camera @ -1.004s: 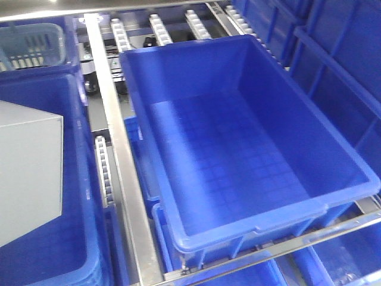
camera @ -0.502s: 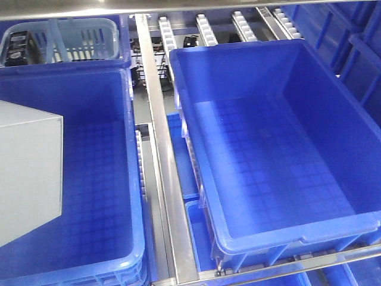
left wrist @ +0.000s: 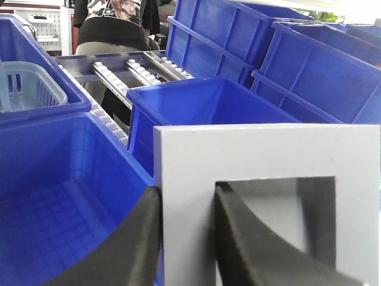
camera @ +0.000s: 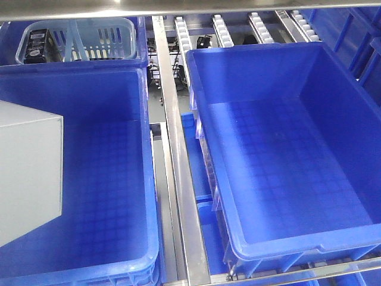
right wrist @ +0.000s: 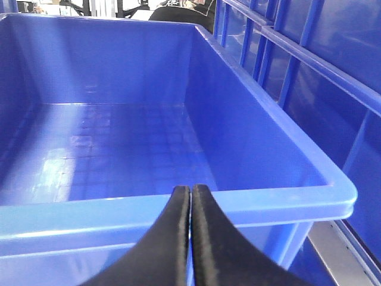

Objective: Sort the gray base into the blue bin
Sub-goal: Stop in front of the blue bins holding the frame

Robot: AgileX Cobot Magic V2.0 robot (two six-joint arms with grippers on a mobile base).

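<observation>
Mid-carry: my left claw point(left wrist: 184, 205) pinches the base point(left wrist: 268, 152) by its wall, and my right claw point(right wrist: 190, 193) is pressed together. Next I'd lower it into the left bin point(left wrist: 36, 149).

Front view — right blue bin point(camera: 286, 155) slid rightward | left blue bin point(camera: 101, 179) more exposed | basket point(camera: 95, 39) fully in

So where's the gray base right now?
Left wrist view, lower right: the gray base, one wall clamped in the jaws of the left gripper, a blue bin left of it.
</observation>
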